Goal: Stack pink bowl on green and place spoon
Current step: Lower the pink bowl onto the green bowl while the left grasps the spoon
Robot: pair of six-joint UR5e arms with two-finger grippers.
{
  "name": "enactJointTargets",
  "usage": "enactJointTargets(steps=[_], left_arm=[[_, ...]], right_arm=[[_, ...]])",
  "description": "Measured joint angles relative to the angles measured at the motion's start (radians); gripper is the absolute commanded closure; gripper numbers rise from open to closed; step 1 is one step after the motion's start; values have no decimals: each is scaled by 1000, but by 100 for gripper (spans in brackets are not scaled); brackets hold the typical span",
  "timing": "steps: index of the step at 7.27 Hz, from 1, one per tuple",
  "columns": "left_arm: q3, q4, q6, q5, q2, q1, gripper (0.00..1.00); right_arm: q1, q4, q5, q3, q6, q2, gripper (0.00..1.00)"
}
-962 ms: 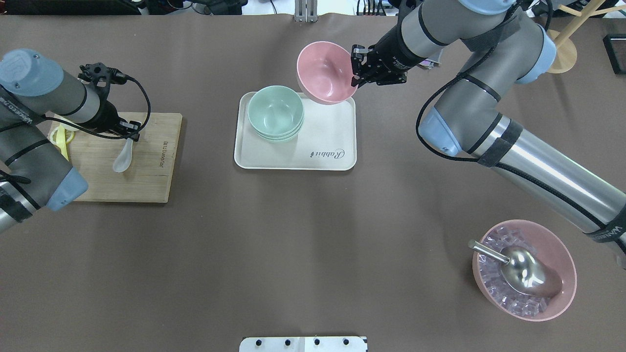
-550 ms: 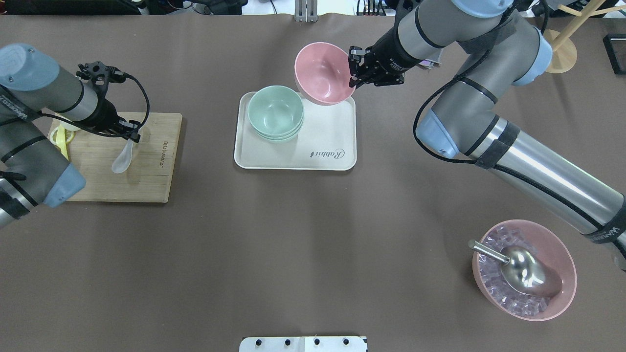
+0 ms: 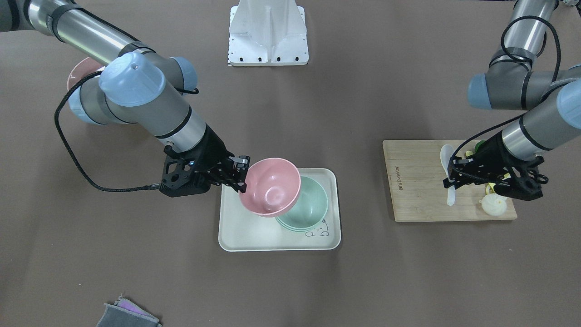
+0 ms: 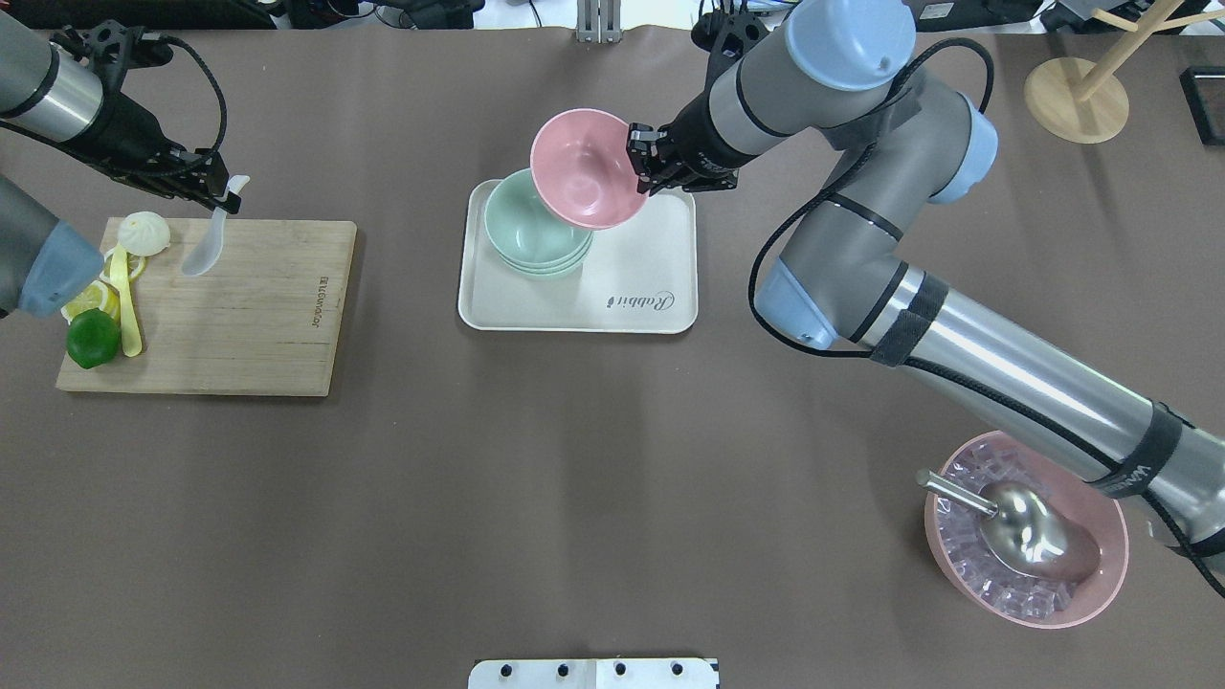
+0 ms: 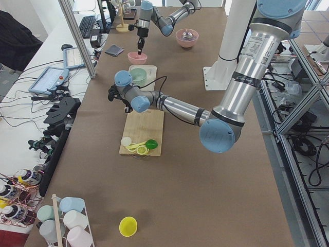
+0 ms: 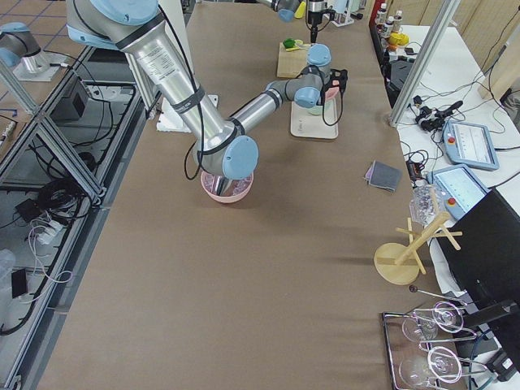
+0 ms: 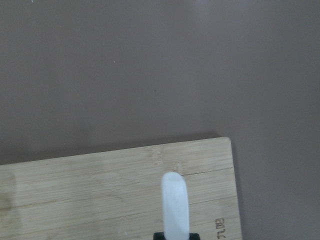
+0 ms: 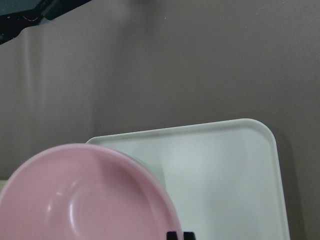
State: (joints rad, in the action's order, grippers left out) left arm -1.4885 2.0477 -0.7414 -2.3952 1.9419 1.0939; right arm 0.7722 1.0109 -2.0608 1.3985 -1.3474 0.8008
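My right gripper [image 4: 643, 170] is shut on the rim of the pink bowl [image 4: 584, 182]. It holds the bowl tilted in the air, overlapping the far right edge of the stacked green bowls [image 4: 526, 237] on the white tray [image 4: 632, 287]. The front view shows the pink bowl [image 3: 270, 186] over the green bowls [image 3: 311, 206], with the gripper [image 3: 241, 175] at its rim. My left gripper [image 4: 225, 196] is shut on the handle of the white spoon [image 4: 204, 254], lifted over the far left edge of the cutting board [image 4: 258, 316]. The left wrist view shows the spoon [image 7: 174, 205] above the board.
The cutting board holds a white onion [image 4: 144, 233], lemon slices [image 4: 96, 297] and a green lime [image 4: 93, 337]. A pink bowl of ice with a metal scoop [image 4: 1029, 531] sits at the near right. A wooden stand [image 4: 1072, 96] is at the far right.
My right gripper carried the pink bowl left until it overlaps the green bowls. My left gripper lifted the spoon off the board.
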Motion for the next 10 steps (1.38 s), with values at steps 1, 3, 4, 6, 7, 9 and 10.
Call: enactJointTargets(steps=[1,3,4,6,7,9,10], left_arm=[[1,0,-1,-6,6,4,100],[3,-1,0,-9,10,4,100],[5,-1,0,-8,11,4,100],[10,-1,2,-7,11,4,100],[11,-1,2,-6,11,4,100],[11,-1,2,-6,11,4,100],[11,-1,2,-6,11,4,100]], right_arm=[[-24,0,38,-27,-6,-30,100],[-61,-41,89,-88,-22,-76,100],[-71,-99,105,-130,-43,-88,100],[-75,-149,116,-163,-78,-96,100],[-75,-153,116,-165,-84,-96,100],[-74,-156,113,-161,-87,-94,100],[-73,-157,109,-158,-88,-91,100]])
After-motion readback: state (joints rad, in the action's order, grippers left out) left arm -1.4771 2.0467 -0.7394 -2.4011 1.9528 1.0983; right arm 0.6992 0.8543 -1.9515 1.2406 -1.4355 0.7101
